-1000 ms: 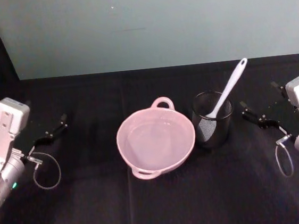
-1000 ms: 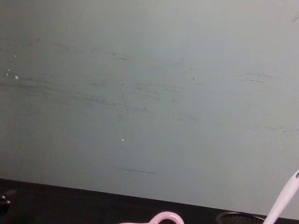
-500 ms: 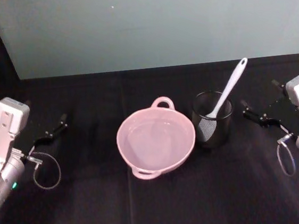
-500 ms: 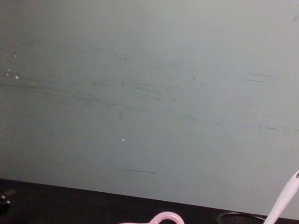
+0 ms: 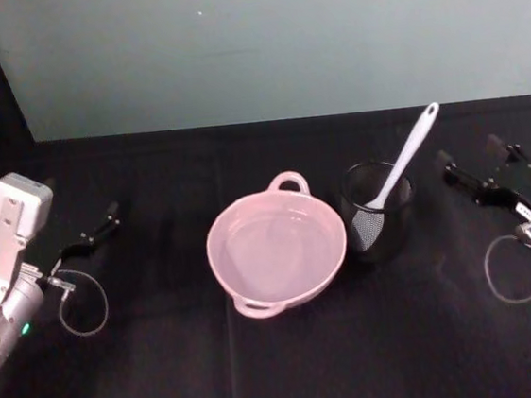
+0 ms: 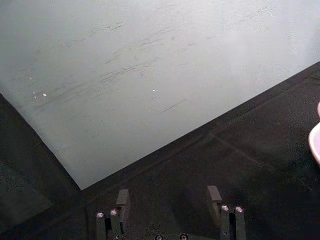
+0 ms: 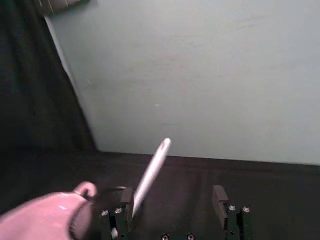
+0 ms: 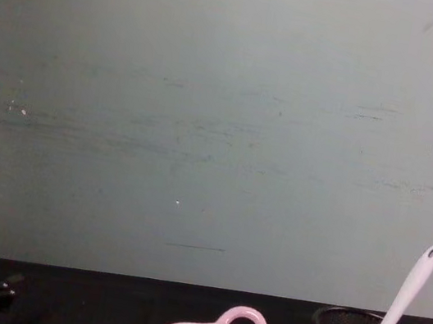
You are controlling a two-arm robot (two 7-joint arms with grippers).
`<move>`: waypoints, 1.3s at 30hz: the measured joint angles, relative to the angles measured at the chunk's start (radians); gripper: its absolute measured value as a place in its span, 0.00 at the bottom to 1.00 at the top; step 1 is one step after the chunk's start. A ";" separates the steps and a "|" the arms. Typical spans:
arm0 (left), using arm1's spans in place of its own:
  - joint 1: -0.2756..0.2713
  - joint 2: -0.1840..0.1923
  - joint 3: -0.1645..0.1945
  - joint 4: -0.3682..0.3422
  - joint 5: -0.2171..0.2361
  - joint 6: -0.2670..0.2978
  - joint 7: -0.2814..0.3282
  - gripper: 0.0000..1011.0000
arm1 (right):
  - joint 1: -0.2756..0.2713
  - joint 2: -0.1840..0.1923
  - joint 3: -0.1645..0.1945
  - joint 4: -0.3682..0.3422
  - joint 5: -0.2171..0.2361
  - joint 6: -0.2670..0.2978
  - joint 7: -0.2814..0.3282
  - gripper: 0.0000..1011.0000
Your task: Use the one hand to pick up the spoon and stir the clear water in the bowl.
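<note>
One arm at work: right gripper [image 5: 468, 153], spread and empty, hovers just right of the spoon [image 5: 411, 155]. Spoon handle leans toward it out of the mesh cup [image 5: 380, 230], which touches the bowl [image 5: 219, 227]; judged pre-grasp. Left gripper [image 5: 93, 228], spread, parked far left.

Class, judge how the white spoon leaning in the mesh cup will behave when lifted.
The spoon looks thin and plastic, so probably light and fairly stiff. Its smooth, slender handle may swivel in the open right hand beside the mesh cup, which might tip.
</note>
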 joint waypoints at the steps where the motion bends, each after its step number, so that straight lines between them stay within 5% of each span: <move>1: 0.000 0.000 0.000 0.000 0.000 0.000 0.000 1.00 | 0.003 -0.013 0.011 0.008 0.047 0.018 0.037 0.99; 9: 0.000 0.000 0.000 0.000 0.000 0.000 0.000 1.00 | 0.068 -0.103 0.033 0.098 0.181 0.073 0.146 0.99; 19: 0.000 0.000 0.000 0.000 0.000 0.000 0.000 1.00 | 0.162 -0.189 0.031 0.219 0.315 0.136 0.193 0.99; 29: 0.000 0.000 0.000 0.000 0.000 0.000 0.000 1.00 | 0.197 -0.203 0.020 0.259 0.367 0.150 0.193 0.88; 39: 0.000 0.000 0.000 0.000 0.000 0.000 0.000 1.00 | 0.206 -0.190 0.008 0.259 0.413 0.174 0.183 0.56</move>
